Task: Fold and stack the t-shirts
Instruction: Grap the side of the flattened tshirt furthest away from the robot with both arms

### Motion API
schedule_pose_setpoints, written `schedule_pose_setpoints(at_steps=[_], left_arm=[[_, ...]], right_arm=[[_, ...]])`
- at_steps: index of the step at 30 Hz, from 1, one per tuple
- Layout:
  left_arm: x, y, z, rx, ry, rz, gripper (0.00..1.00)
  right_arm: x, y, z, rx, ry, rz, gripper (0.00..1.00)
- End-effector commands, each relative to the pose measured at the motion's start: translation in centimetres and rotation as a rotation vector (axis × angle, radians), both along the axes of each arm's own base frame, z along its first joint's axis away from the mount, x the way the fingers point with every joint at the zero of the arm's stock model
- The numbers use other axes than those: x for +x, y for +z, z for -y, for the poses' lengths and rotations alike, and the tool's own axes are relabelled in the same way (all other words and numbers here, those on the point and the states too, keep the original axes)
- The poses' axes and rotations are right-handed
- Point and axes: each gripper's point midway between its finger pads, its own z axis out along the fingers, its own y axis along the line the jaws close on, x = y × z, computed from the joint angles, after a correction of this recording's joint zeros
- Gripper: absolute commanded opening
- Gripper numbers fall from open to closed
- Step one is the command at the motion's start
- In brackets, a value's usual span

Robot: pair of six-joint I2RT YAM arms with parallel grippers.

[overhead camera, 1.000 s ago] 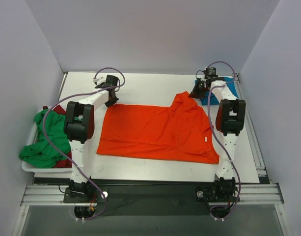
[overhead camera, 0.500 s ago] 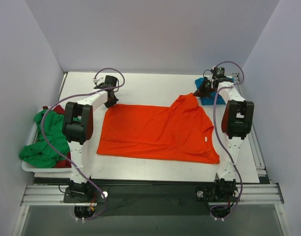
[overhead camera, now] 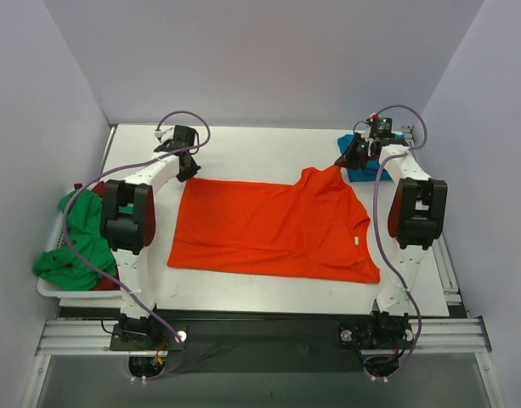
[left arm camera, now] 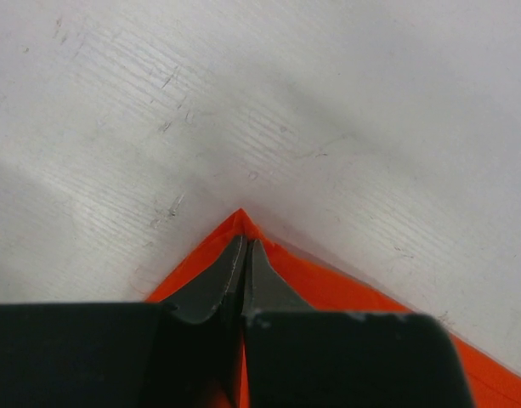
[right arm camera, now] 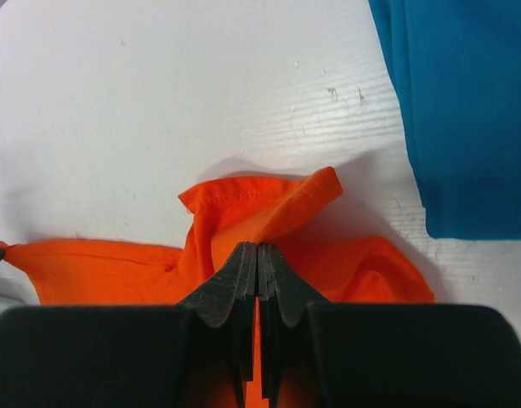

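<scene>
Scuffed white tabletop [overhead camera: 252, 149], flat orange-red t-shirt [overhead camera: 268, 229] (far edge pinched), smooth teal t-shirt [right arm camera: 472, 102]

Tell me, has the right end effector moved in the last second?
Yes. The right end effector, shut on the orange t-shirt, shifted rightward, further across the teal t-shirt.

Both arms stretch far forward, elbows raised. The left gripper [left arm camera: 243, 245] has its jaws pressed together on a corner of the orange-red t-shirt [overhead camera: 268, 229] — the right gripper [right arm camera: 257, 249] likewise pinches a bunched fold of it, fingers nearly touching.
</scene>
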Motion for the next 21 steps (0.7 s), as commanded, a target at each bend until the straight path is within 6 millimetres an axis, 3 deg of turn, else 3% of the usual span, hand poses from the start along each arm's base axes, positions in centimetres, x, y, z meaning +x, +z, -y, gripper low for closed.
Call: schedule_pose_setpoints(at_steps=[1,3,12,15,16,21], left_arm=[[0.5,3.2,-0.4,-0.022,-0.005,0.082,0.00],[0.2,3.3,-0.5,-0.027,-0.006,0.086,0.00],[-1.0,4.3,-0.6,-0.048,-0.011,0.100,0.00],[-1.8,4.4,-0.9,-0.053,-0.004,0.098,0.00],[-2.0,4.4,-1.1,-0.053,-0.003,0.098,0.00],[-3.7,4.6,-1.6,-0.064,0.009,0.097,0.00]], right_arm=[[-0.6,3.9,-0.1,-0.012,0.003,0.085,0.00],[-1.3,3.3,0.1,-0.020,-0.003,0.070,0.00],[-3.8,5.0,0.2,-0.032,-0.022,0.103,0.00],[-5.3,5.8,0.4,-0.044,-0.031,0.117,0.00],[-6.1,5.0,0.5,-0.052,-0.038,0.097,0.00],[-8.5,5.4,0.8,-0.069,-0.062,0.104,0.00]])
